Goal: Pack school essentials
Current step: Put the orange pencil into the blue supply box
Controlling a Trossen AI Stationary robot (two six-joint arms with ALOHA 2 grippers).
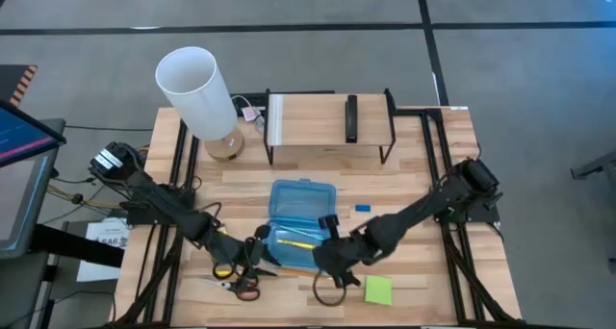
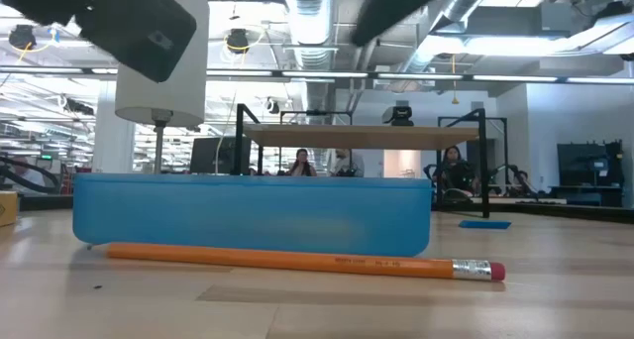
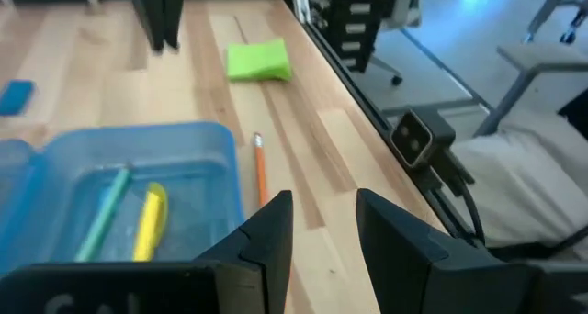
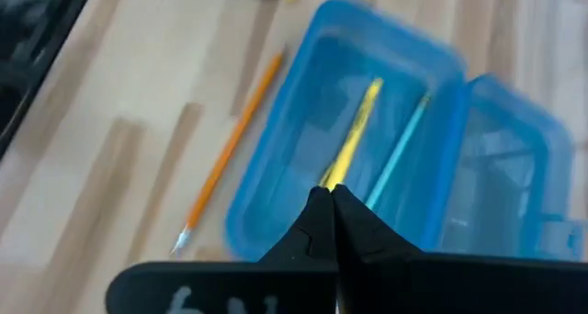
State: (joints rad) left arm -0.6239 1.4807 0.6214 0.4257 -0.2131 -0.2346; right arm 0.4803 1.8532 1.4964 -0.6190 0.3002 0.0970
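A yellow pencil and a green pencil lie in the blue case. My right gripper, fingers together and empty, hovers above it; my left gripper hangs open beside it. I reckon most is left: the orange pencil beside the case, scissors, sticky pad and eraser lie out on the table.

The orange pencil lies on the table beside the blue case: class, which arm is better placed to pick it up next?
Probably the left. Its open claw points straight along the orange pencil, while the right claw is shut above the case.
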